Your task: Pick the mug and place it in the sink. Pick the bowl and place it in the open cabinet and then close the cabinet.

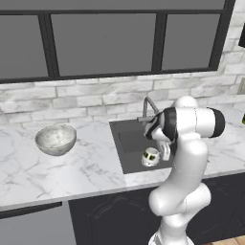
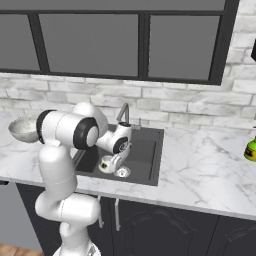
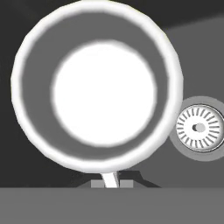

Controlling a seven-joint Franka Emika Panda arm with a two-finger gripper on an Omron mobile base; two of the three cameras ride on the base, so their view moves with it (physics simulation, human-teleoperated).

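The small white mug (image 1: 150, 156) hangs upright inside the dark grey sink (image 1: 129, 143), near its front edge. My gripper (image 1: 158, 153) is shut on the mug's handle from above. In the right base view the mug (image 2: 105, 164) sits just left of the gripper (image 2: 113, 162), over the sink (image 2: 147, 150). The hand view looks straight down into the mug (image 3: 98, 89), with the gripper (image 3: 109, 180) pinching its handle at the bottom. I cannot tell whether the mug touches the basin floor. The speckled bowl (image 1: 56, 139) stands upright on the counter left of the sink. Dark cabinet doors are in view below the counter.
The slim faucet (image 1: 148, 107) rises at the back of the sink, close behind my arm. The round steel drain (image 3: 199, 127) lies beside the mug. A green bottle (image 2: 251, 148) stands at the counter's far right. A brick wall and dark-framed window run behind the marble counter (image 1: 91, 167).
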